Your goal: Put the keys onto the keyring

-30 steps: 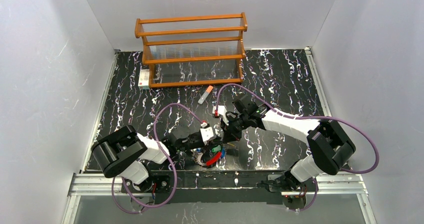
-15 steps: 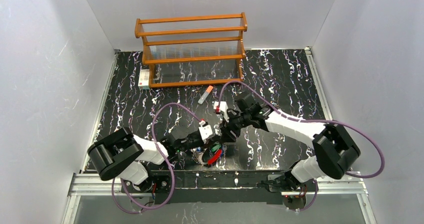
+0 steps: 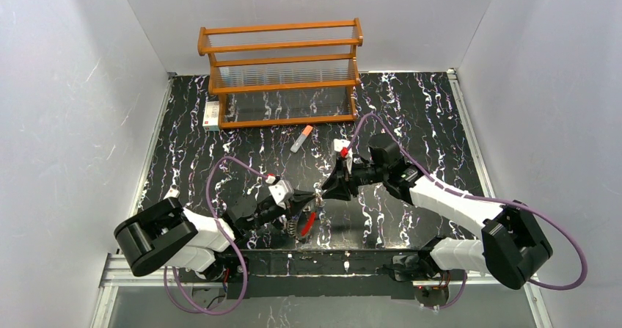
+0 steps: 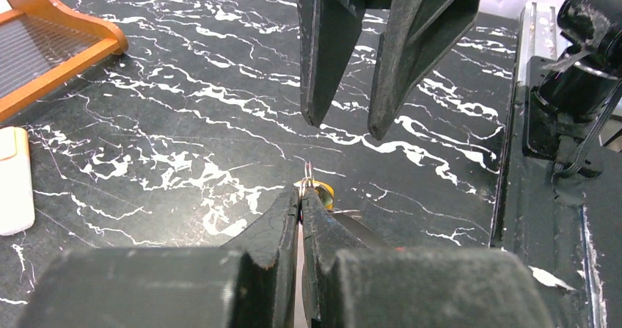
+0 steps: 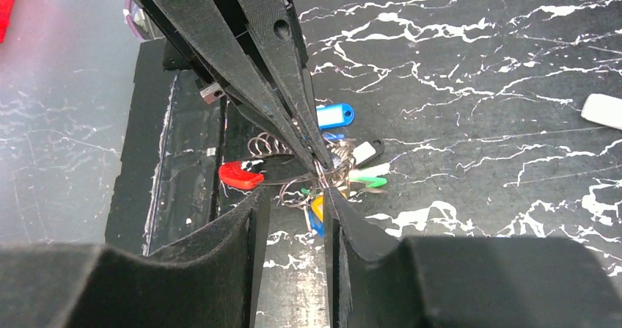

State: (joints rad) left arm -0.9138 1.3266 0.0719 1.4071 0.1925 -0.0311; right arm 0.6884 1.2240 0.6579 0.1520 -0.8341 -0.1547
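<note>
The keyring [image 3: 308, 219] hangs near the table's front edge, with its red section [image 5: 240, 174] to the left in the right wrist view. Several keys with blue, green and yellow heads [image 5: 367, 182] cluster on its wire; the yellow head [image 4: 323, 193] also shows in the left wrist view. My left gripper [image 4: 302, 196] is shut on the keyring's thin wire and holds it just above the table. My right gripper [image 5: 295, 198] is open, and its fingers [image 4: 320, 64] point at the left gripper's tips, a short way from the wire. The two grippers face tip to tip [image 3: 320, 194].
A wooden rack [image 3: 282, 71] stands at the back. A grey stick with an orange cap [image 3: 301, 139] lies in front of it. A small white box [image 3: 211, 114] lies at the rack's left end. The table's metal front rail [image 3: 323, 262] is close below the keyring.
Both arms have shifted: the left wrist has drawn back to the left, the right wrist up and to the right. The keyring has risen a little with the left gripper.
</note>
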